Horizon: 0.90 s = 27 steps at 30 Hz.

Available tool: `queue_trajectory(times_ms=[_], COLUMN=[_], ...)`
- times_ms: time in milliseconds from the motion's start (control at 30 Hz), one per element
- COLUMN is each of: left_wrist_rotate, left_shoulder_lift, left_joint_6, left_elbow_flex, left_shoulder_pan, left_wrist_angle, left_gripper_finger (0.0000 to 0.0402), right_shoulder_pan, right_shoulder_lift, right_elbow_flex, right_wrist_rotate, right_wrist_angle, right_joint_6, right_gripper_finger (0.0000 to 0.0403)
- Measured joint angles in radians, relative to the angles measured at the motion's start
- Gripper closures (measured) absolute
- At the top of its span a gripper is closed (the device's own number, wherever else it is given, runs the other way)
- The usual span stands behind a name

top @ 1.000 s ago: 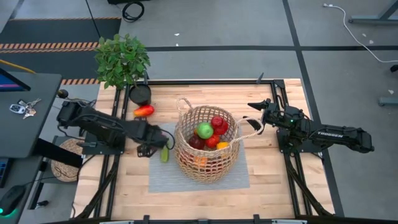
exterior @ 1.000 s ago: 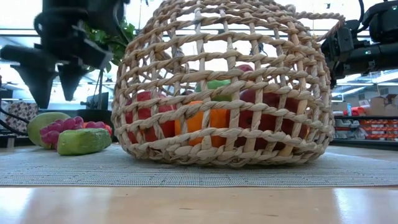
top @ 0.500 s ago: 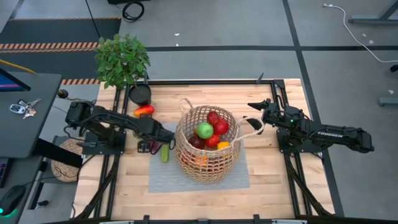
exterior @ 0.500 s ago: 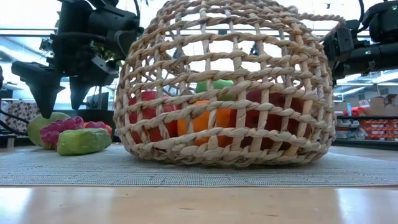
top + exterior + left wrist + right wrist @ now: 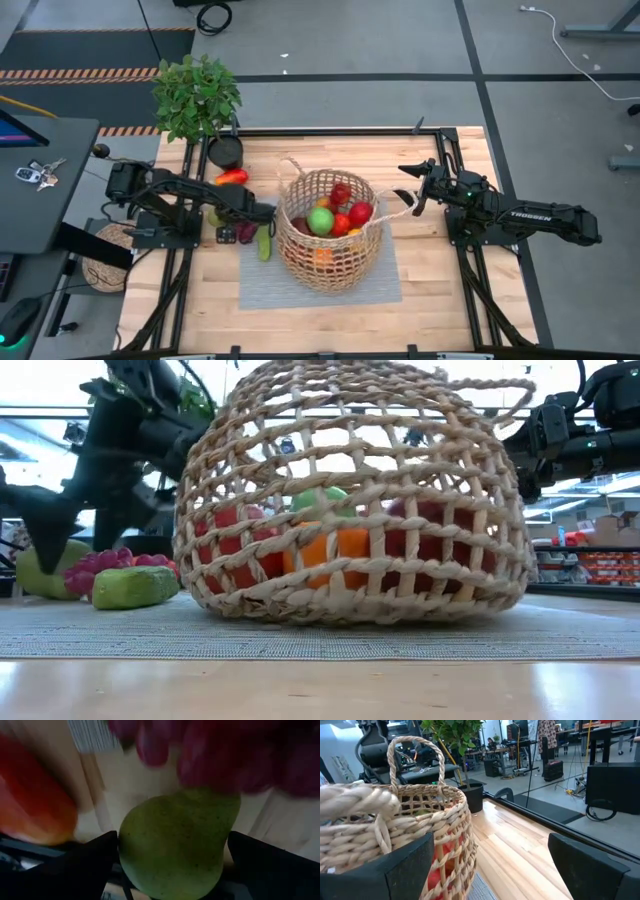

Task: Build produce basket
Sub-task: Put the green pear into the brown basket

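Note:
The tan wicker basket (image 5: 325, 232) (image 5: 350, 500) stands on a grey mat (image 5: 385, 285) and holds apples, oranges and other produce. At its left on the table lie a green pear (image 5: 175, 845) (image 5: 35, 572), purple grapes (image 5: 245, 232) (image 5: 105, 563), a green cucumber (image 5: 264, 243) (image 5: 135, 587) and a red-orange pepper (image 5: 231, 178). My left gripper (image 5: 220, 222) (image 5: 78, 545) points steeply down, open, with one finger on each side of the pear. My right gripper (image 5: 410, 190) (image 5: 495, 870) waits open and level by the basket's right loop handle (image 5: 398, 207). My left gripper comes at the pear's fat end (image 5: 165, 870) from above, slanting, with the fingers (image 5: 95, 860) open on either side of it. I cannot tell whether they touch it. The pear lies on the table.
A leafy potted plant (image 5: 197, 95) in a black pot (image 5: 225, 150) stands at the table's far left corner. A black frame (image 5: 450, 150) runs round the wooden table. The near part of the table (image 5: 320, 325) is bare wood.
My left gripper has come down and gone toward the table's far left, away from the cucumber and over the pear, rolling as it went. The basket has shifted a little toward the table's left edge, and the fruit inside has resettled.

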Motion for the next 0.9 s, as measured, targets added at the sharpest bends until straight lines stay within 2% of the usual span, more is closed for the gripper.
queue_trajectory(times_ms=[300,533,700,900], left_wrist_rotate=[0.069,0.082,0.122,0.224], left_shoulder_lift=[0.002,0.002,0.002,0.002], left_joint_6=[-0.106,-0.177,-0.230,-0.310], left_elbow_flex=[-0.028,-0.028,-0.027,0.021], left_shoulder_pan=[0.000,-0.001,-0.001,-0.004], left_wrist_angle=[-0.004,-0.007,-0.013,-0.006], left_gripper_finger=[0.0017,0.0019,0.0040,0.0061], right_shoulder_pan=[0.000,0.000,0.000,0.000], right_shoulder_lift=[0.000,0.000,0.000,0.000], right_elbow_flex=[0.000,0.000,0.000,0.000], right_wrist_rotate=[0.000,0.000,0.000,0.000], right_wrist_angle=[0.000,0.000,0.000,0.000], right_joint_6=[0.000,0.000,0.000,0.000], right_gripper_finger=[0.0009,0.0009,0.0009,0.0009])
